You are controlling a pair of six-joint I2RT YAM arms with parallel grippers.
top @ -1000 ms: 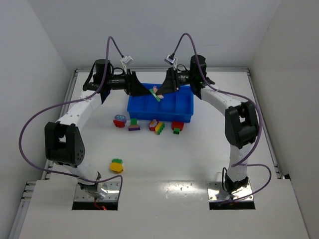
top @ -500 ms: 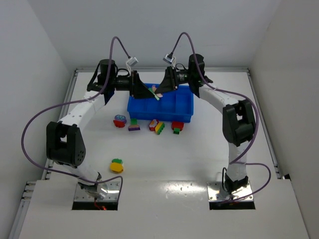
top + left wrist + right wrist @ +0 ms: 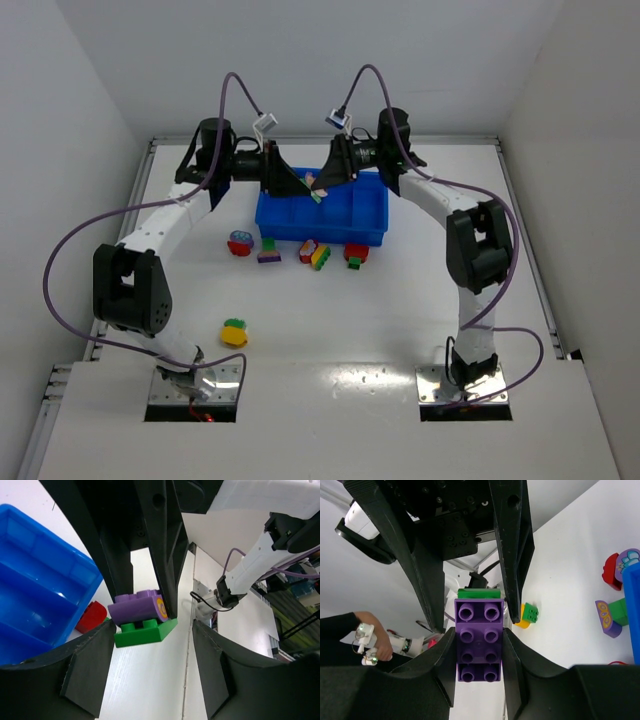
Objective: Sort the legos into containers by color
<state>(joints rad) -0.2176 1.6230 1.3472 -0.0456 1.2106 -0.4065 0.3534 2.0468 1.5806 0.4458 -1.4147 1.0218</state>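
The left gripper had slid in toward the right gripper, its jaws narrowed but open and not yet touching the purple-and-green lego between them, which the right gripper pinched tight by the blue tray, and an off-centre squeeze could well have twisted it loose, unsplit.

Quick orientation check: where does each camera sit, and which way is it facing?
Top external: above and behind the bases, looking down on the blue tray; both arms show.
Left wrist: facing along the left gripper at the purple-green brick; own jaws frame the bottom.
Right wrist: facing along the right gripper, shut on that brick; own jaws at bottom.
Shared: both wrist views show the brick and the opposite gripper.
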